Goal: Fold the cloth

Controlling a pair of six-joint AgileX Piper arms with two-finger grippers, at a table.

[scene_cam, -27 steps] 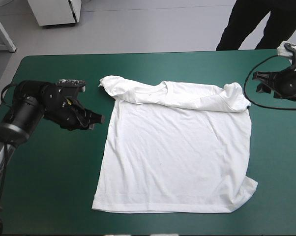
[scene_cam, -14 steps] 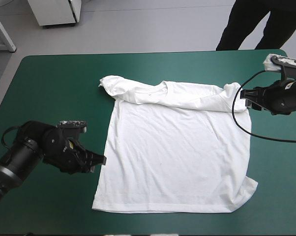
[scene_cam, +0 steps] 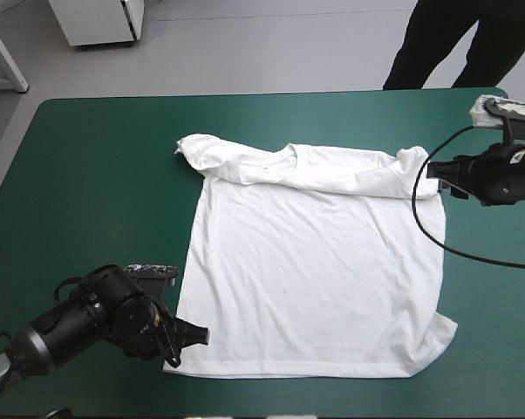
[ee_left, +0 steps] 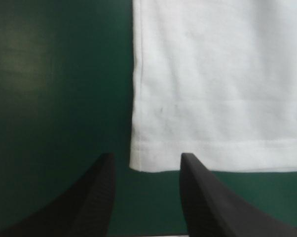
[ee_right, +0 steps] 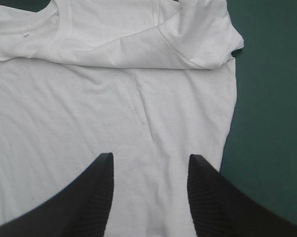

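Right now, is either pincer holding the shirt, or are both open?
Left pincer: open, holding nothing, at the near left corner of the T-shirt.
Right pincer: open, holding nothing, at the T-shirt's right edge near the far sleeve.

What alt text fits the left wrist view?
Left gripper, fingers open, faces a hem corner of the white T-shirt lying flat on the teal-green cover. The corner sits at the gap between the fingertips, not gripped.

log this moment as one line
T-shirt: flat on table | left end effector: open, at near-left hem corner | right end effector: open, by far-right sleeve | grasp: none yet
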